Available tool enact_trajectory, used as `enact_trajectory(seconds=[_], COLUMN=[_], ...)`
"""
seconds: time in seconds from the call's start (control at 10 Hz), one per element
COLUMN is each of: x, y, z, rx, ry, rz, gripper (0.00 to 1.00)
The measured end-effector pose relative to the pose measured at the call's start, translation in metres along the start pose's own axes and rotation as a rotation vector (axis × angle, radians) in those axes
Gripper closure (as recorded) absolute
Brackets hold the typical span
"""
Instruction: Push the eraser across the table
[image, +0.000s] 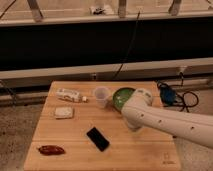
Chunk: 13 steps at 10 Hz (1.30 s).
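Eraser (98, 138) lies flat on the table (145, 152), in front of the green bowl (121, 96) and offset toward the cup (101, 96) side, with its long axis diagonal to the planks. Gripper (131, 124) is at the tip of the white arm (170, 122), well above the wood just in front of the bowl, near the eraser but not touching it; I can't tell if it's wide or narrow. From the gripper the eraser lies sideways, further from the bowl, so my guess is a sweep that way meets its long side.
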Motion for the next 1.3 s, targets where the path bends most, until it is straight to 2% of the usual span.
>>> enact_trajectory(seconds=[1.2, 1.3], x=[-0.039, -0.041], y=[0.007, 0.007], z=[0.022, 0.024], rx=[-0.030, -0.034], ry=[-0.047, -0.052], rz=[-0.028, -0.028], gripper=[0.22, 0.28])
